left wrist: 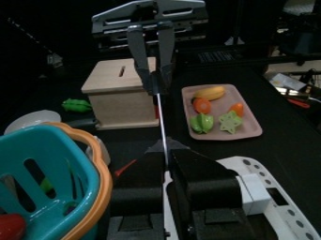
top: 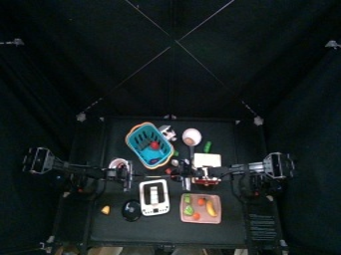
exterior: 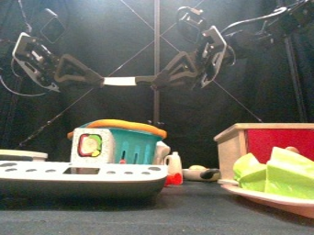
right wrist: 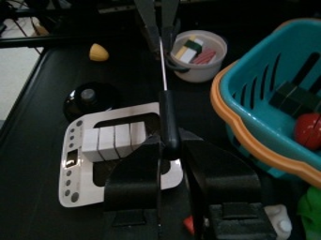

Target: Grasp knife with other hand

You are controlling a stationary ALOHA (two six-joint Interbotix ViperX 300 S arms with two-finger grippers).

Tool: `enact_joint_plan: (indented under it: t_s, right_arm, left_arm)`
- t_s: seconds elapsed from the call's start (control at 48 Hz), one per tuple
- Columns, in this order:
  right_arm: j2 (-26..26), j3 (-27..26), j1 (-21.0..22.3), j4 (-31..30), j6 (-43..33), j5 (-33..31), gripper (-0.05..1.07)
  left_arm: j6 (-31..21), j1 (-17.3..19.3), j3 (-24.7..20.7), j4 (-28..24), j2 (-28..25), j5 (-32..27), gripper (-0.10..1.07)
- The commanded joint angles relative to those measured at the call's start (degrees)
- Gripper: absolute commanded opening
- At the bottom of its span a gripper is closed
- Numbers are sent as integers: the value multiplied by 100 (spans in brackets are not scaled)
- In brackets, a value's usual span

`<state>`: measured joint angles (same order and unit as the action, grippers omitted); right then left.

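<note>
Clamping 1 thin, pale-bladed knife (exterior: pixel 123 81) between 2 grippers, level in the air high above the black table (top: pixel 118 189). Left gripper (left wrist: pixel 167 155): jaws narrow, closed on 1 end of the blade. Right gripper (right wrist: pixel 163 141): jaws narrow, pinched on the opposite end. Below, well apart from the knife: 1 teal plastic basket with orange rim (exterior: pixel 117 147), 1 pale wooden box (left wrist: pixel 123 89), 1 pink tray of toy vegetables (left wrist: pixel 254 131), 1 white toy cooktop (right wrist: pixel 107 150).

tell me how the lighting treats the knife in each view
front view: knife shows pale against the black curtains; top view: a thin pale line between the grippers; left wrist view: a thin lit line over the dark table
</note>
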<state>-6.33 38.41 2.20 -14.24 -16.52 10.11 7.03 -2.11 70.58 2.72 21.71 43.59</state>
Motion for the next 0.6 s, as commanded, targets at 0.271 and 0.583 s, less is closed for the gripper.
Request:
enact_joint_plan:
  t_s: [0.271, 0.583]
  right_arm:
    - [149, -448, -97, 62, 9, -290, 42]
    - [378, -519, -132, 35, 9, -466, 42]
  left_arm:
    - [26, -387, 141, 519, -18, 202, 39]
    - [9, -501, 185, 536, -88, 211, 39]
